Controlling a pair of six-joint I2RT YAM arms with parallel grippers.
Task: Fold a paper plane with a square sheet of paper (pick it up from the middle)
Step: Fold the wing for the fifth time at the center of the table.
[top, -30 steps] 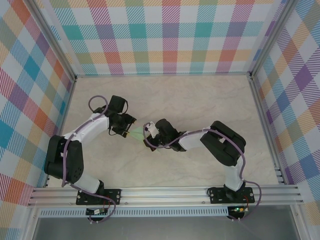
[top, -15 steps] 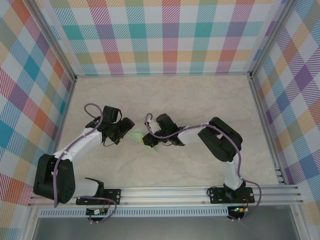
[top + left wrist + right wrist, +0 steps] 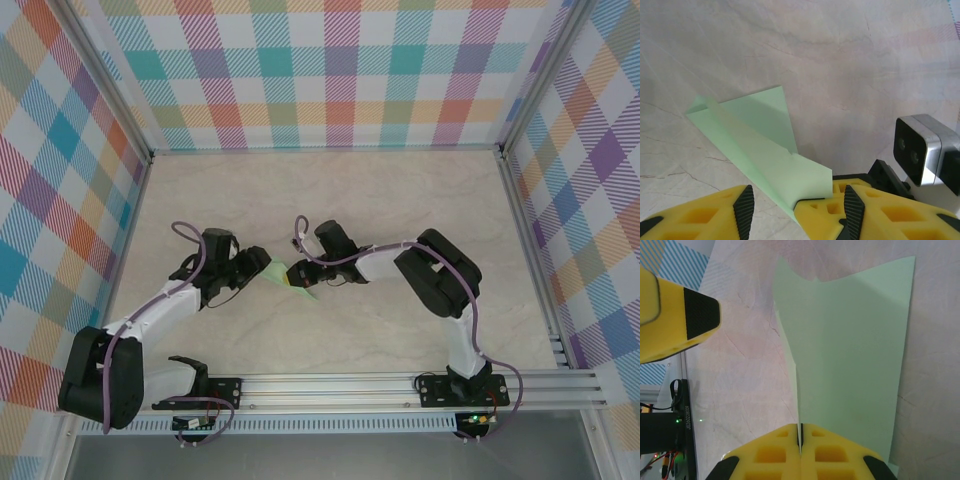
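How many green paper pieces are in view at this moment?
1: the folded green paper, mid-table, pinched in the right gripper. The arms could hide scraps.

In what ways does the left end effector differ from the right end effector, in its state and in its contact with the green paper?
The left end effector stands open; the right end effector is shut. The right end effector pinches the green paper along a fold; the left end effector has nothing between its open fingers. Both have yellow fingers.
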